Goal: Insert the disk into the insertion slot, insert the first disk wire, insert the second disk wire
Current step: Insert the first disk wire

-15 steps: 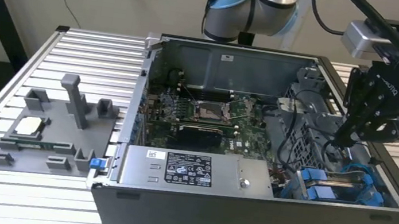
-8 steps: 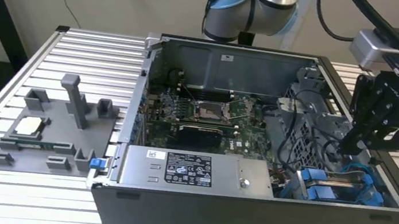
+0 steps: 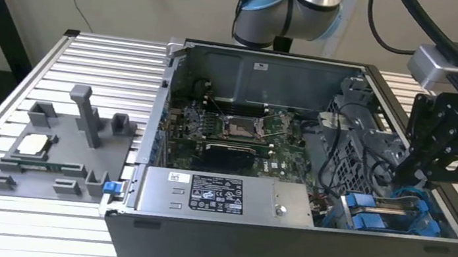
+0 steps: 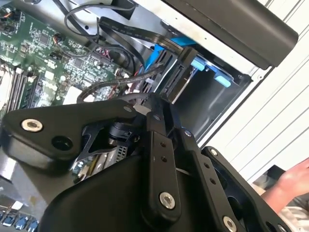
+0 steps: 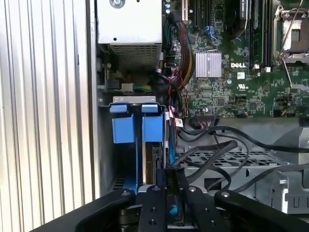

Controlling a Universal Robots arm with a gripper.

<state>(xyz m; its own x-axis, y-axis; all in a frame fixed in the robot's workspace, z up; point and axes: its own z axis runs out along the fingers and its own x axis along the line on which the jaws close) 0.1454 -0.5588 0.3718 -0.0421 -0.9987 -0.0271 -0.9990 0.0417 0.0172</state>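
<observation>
Pinching black wire plug (image 5: 174, 172) between jaws of gripper (image 3: 407, 176), just beside disk (image 5: 152, 129) seated on edge in slot (image 5: 108, 159) at case (image 3: 285, 245) corner, on slatted desk (image 3: 107, 46).

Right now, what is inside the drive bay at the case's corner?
The blue-framed disk sits there, black cables beside it. The gripper covers one end of it, so any plug there is hidden.
</observation>
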